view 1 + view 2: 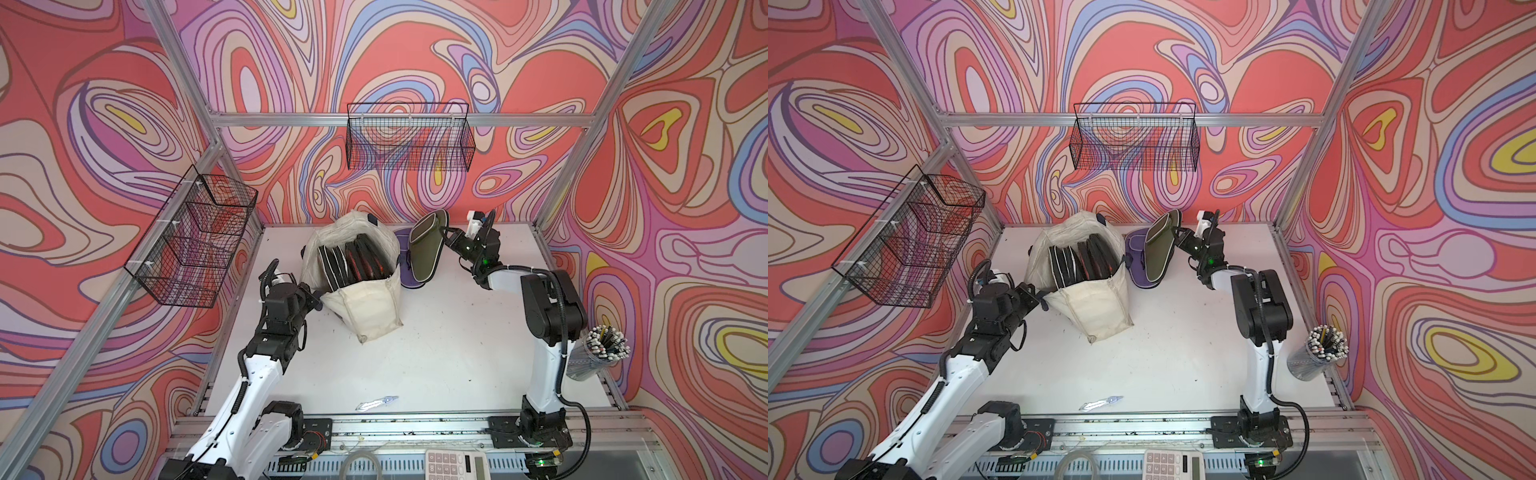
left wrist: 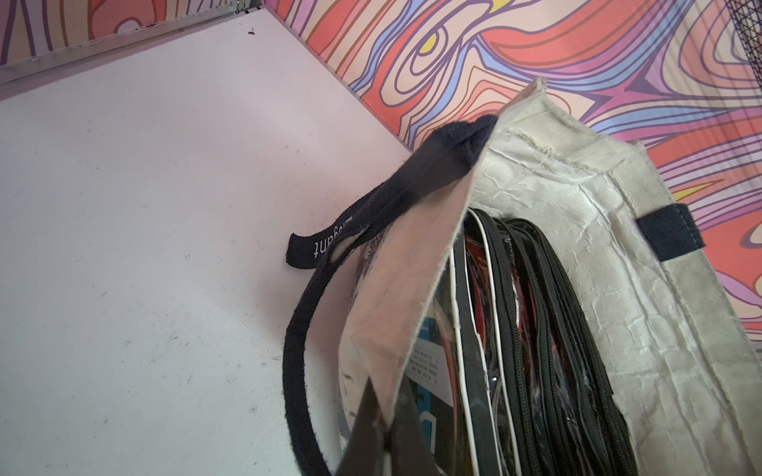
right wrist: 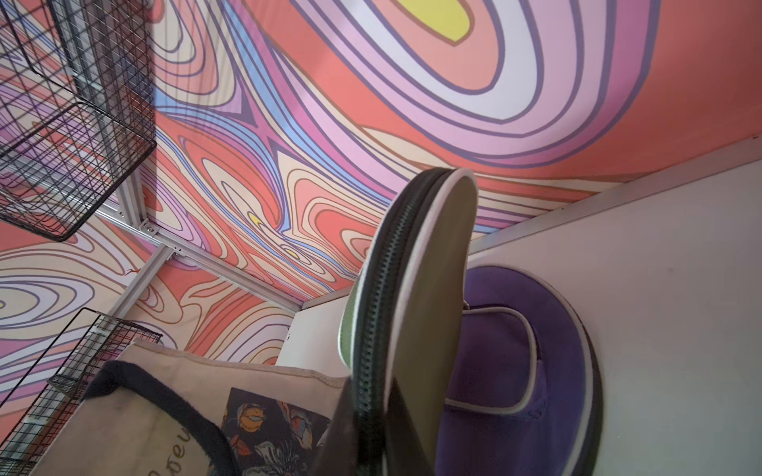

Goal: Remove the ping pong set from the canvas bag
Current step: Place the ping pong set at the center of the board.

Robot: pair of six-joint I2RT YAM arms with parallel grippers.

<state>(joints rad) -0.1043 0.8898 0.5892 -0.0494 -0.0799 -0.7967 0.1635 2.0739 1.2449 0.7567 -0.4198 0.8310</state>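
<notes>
Two grippers are engaged. On the left rim of the canvas bag [image 1: 370, 311], the left gripper [image 1: 319, 300] is clamped shut, evidently steadying it. Right of the bag, a green paddle case [image 1: 424, 249] is pinched by the right gripper [image 1: 448, 240], outside the bag.

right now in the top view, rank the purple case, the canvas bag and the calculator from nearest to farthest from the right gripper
1. purple case, lying right beside the right gripper.
2. canvas bag, farther over to the robot's left.
3. calculator, far off at the front edge.
</notes>
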